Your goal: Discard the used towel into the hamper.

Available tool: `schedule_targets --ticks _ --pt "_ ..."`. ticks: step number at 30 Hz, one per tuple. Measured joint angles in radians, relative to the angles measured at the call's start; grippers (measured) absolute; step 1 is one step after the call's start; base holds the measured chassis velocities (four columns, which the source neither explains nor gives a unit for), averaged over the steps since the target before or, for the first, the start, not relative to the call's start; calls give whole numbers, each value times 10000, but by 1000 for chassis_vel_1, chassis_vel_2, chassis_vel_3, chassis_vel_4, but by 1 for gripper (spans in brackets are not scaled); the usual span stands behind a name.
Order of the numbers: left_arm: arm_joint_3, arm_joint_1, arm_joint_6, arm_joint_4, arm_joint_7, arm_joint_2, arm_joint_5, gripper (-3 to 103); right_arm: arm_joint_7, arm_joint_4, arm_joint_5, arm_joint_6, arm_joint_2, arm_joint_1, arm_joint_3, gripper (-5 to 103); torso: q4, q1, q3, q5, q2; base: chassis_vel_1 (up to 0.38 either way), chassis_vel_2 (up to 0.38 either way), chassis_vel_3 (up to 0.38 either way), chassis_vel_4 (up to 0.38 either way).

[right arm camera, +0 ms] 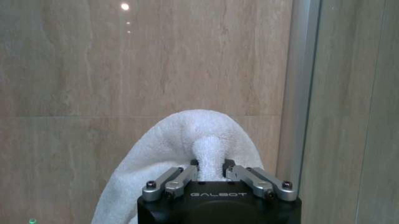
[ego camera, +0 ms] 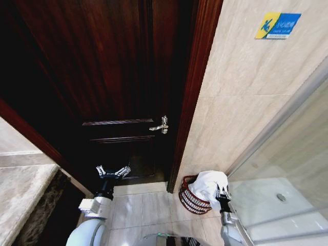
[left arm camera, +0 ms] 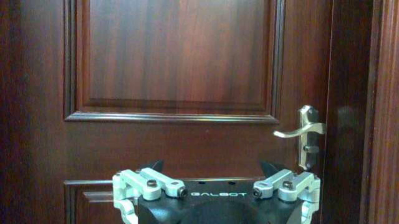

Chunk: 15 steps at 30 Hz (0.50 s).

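Right hand [ego camera: 223,195] pinches a fold of the soft, light towel [ego camera: 209,185], which droops just beyond it over the hamper [ego camera: 190,199]. Left hand [ego camera: 113,171] idles released by the door [ego camera: 118,77].

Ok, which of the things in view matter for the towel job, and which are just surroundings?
Part of the job:
- white towel, pinched by the right gripper over the basket
- hamper, on the floor by the door frame

Just surroundings:
- dark wooden door with its lever handle
- left gripper, open, idle before the door
- blue-and-yellow wall sticker
- glass shower screen
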Motion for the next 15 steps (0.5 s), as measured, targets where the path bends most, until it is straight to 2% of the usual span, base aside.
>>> schedule_targets --ticks 11,14,15 --pt "0 -1 0 0 0 0 0 100 -195 -315 -225 -53 35 -233 -8 14 1 10 3 3 -2 -75 76 75 -73" --pt "0 -1 0 0 0 1 0 100 -333 121 -517 -933 67 -295 52 14 0 -1 0 1 0 0 0 0 0" --pt "0 -1 0 0 0 1 0 100 -333 121 -517 -933 67 -295 52 14 0 -1 0 1 0 0 0 0 0"
